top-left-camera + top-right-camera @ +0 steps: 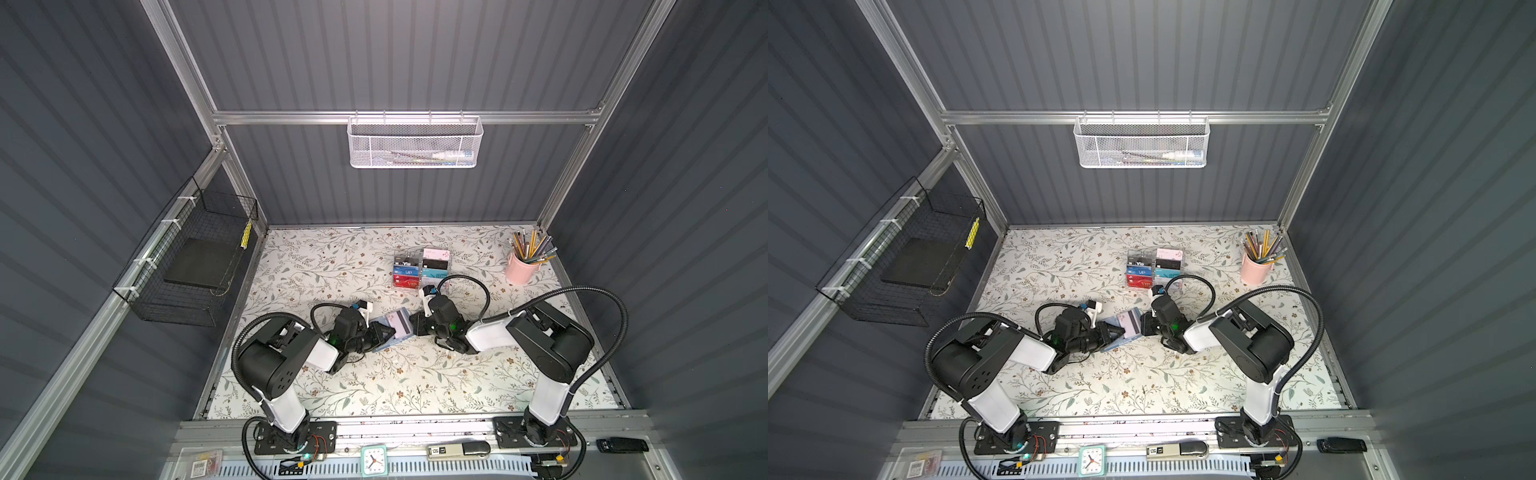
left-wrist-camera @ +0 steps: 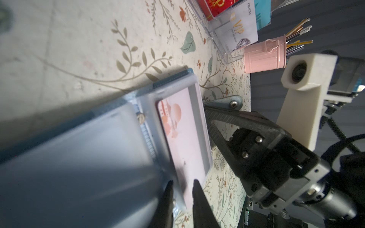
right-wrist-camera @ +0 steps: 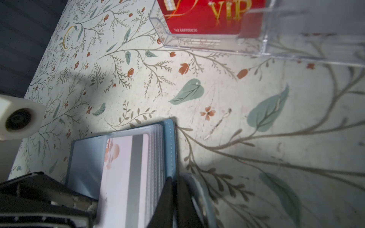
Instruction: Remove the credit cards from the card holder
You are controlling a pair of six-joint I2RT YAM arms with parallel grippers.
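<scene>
The slate-blue card holder (image 1: 384, 341) (image 1: 1112, 343) lies open on the floral tabletop between my two grippers. A pale pink credit card (image 1: 398, 326) (image 1: 1128, 325) with a grey stripe shows on its inner sleeves. In the left wrist view the left gripper (image 2: 182, 185) stands slightly open, its fingertips (image 2: 197, 189) either side of the near edge of that card (image 2: 185, 128) and its clear sleeve. The right gripper (image 3: 176, 183) is shut on the blue cover edge (image 3: 170, 142) beside the card (image 3: 120, 173). The holder's closure tab (image 2: 233, 102) pokes out by the right gripper.
A clear acrylic rack (image 1: 422, 270) with several cards, a red VIP one (image 3: 213, 17) in front, stands behind the holder. A pink cup of pencils (image 1: 521, 268) is at the back right. A black wire basket (image 1: 187, 266) hangs on the left wall, a white mesh basket (image 1: 415, 143) on the back rail.
</scene>
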